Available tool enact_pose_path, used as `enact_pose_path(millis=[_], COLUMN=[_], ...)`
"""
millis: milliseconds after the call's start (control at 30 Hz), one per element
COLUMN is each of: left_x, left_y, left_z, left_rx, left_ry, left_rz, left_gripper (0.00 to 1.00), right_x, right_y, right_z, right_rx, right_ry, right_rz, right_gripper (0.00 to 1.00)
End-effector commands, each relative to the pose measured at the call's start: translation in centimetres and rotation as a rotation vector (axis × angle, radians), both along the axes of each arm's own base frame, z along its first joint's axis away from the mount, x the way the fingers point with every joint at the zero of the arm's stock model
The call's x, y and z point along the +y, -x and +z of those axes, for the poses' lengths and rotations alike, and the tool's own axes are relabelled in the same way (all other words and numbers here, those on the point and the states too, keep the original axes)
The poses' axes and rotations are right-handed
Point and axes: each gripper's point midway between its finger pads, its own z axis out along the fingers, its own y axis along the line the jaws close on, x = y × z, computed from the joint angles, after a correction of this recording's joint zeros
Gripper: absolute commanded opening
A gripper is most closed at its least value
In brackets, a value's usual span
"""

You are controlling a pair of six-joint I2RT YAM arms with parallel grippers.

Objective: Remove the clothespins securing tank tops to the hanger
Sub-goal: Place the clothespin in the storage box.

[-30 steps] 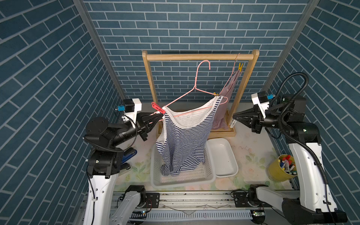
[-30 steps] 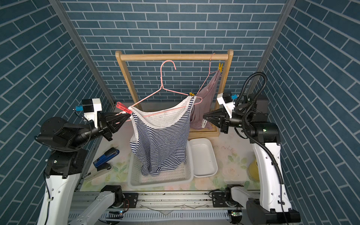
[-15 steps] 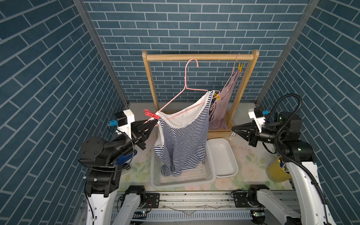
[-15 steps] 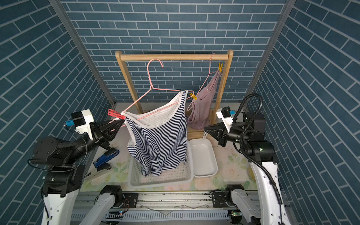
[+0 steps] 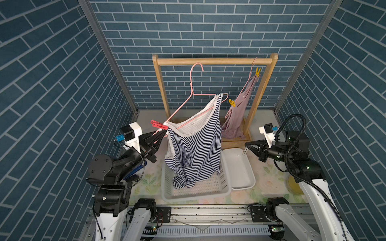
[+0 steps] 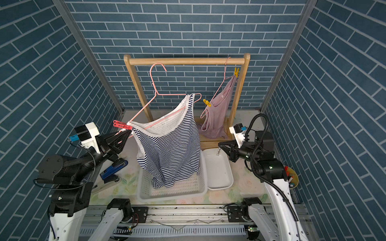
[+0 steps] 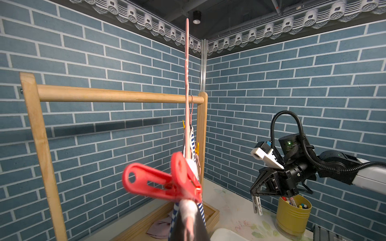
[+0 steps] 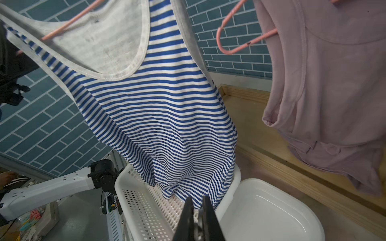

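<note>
Both arms have come down; the left hand (image 5: 164, 133) squeezes the end of the pink hanger (image 7: 187, 41), just under the red clothespin (image 7: 158, 183) pinching the striped tank top (image 5: 196, 146). The right hand (image 5: 246, 144) is pinched on the grey clothespin (image 7: 257, 205), which hangs under it over the white tray (image 5: 248, 179). Far past both hands, a low yellow clothespin (image 5: 231, 102) and a high yellow clothespin (image 5: 258, 71) clip the pink tank top (image 5: 238, 119).

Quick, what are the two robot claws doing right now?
Left gripper: shut on the end of the pink wire hanger, beside the red plastic clothespin.
Right gripper: shut on a small grey plastic clothespin.
</note>
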Motion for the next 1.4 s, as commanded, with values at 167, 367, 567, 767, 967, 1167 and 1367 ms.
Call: enact_pose_path(millis=[167, 367, 567, 767, 967, 1167, 1367], left_x=[0.3, 0.4, 0.3, 0.6, 0.8, 0.8, 0.9], left_y=[1.9, 2.5, 3.1, 3.5, 4.4, 4.8, 5.0], left_z=[0.9, 0.6, 0.5, 0.3, 0.5, 0.5, 0.5], left_rx=[-0.066, -0.059, -0.062, -0.070, -0.087, -0.087, -0.086], left_ry=[-0.016, -0.025, -0.033, -0.022, -0.020, -0.030, -0.036], left_rz=[0.021, 0.029, 0.027, 0.048, 0.057, 0.062, 0.069], left_gripper=[0.00, 0.00, 0.00, 0.00, 0.00, 0.00, 0.00], right_x=[-1.0, -2.1, -3.4, -4.0, -4.0, -3.7, -4.2], right_y=[-3.1, -3.6, -3.3, -3.1, -3.2, -3.6, -4.2], right_z=[-6.9, -10.1, -11.9, -12.8, -13.8, -14.9, -15.9], right_rx=[0.120, 0.144, 0.149, 0.151, 0.173, 0.197, 0.211], right_ry=[0.058, 0.078, 0.113, 0.119, 0.121, 0.157, 0.231], right_rz=[-0.248, -0.357, -0.423, -0.453, -0.469, -0.493, -0.580], right_gripper=[0.00, 0.00, 0.00, 0.00, 0.00, 0.00, 0.00])
